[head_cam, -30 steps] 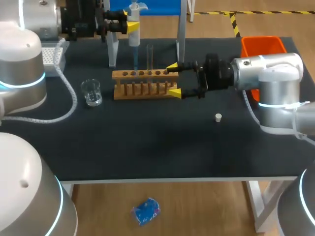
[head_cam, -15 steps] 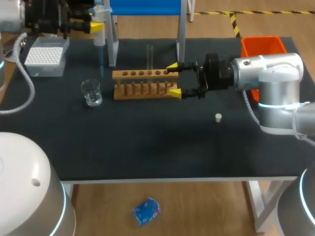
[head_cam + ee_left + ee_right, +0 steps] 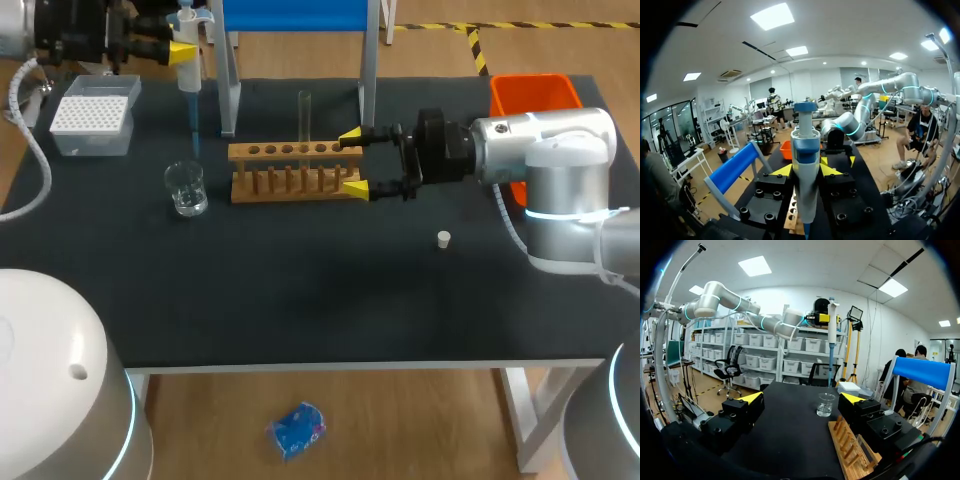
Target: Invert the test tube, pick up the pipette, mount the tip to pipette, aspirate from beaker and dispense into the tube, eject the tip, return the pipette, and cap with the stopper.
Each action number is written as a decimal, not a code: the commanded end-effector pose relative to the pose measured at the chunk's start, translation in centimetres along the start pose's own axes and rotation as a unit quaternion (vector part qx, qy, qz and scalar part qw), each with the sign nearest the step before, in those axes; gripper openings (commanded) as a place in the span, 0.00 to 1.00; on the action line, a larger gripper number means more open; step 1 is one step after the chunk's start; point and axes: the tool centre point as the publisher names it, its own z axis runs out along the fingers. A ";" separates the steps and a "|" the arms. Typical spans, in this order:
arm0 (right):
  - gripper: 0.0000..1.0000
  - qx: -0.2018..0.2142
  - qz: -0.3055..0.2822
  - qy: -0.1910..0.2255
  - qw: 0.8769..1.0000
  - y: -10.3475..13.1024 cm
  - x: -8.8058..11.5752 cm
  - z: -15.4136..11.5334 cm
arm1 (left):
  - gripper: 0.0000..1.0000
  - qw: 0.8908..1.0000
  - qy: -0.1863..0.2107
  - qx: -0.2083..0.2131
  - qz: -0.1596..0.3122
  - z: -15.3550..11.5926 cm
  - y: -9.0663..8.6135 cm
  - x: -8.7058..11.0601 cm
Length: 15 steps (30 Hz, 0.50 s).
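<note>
Upper left of the frame, the left gripper (image 3: 184,50) pinches the white-and-blue pipette (image 3: 188,78) between its fingers. Centre-right, the right gripper (image 3: 351,160), fingers spread, flanks the wooden rack (image 3: 288,172) holding the upright clear glass test tube (image 3: 304,115).

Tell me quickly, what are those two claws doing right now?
Left gripper: closed, holding the pipette.
Right gripper: open, holding nothing.

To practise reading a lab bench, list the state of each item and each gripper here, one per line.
pipette: upright, blue tip mounted
left gripper: shut on pipette
test tube: upright in rack, uncapped
stopper: loose on table
beaker: upright on table
right gripper: open, straddling rack's end
</note>
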 end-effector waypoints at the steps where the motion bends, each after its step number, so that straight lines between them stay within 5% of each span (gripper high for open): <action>1: 1.00 0.001 0.000 0.000 1.000 0.0 0.0 -0.1 | 0.00 1.000 -0.008 0.008 0.007 -0.4 0.8 0.0; 15: 1.00 0.001 0.000 0.000 1.000 0.0 0.0 -0.1 | 0.00 0.999 0.024 0.009 0.034 -2.0 2.6 -0.3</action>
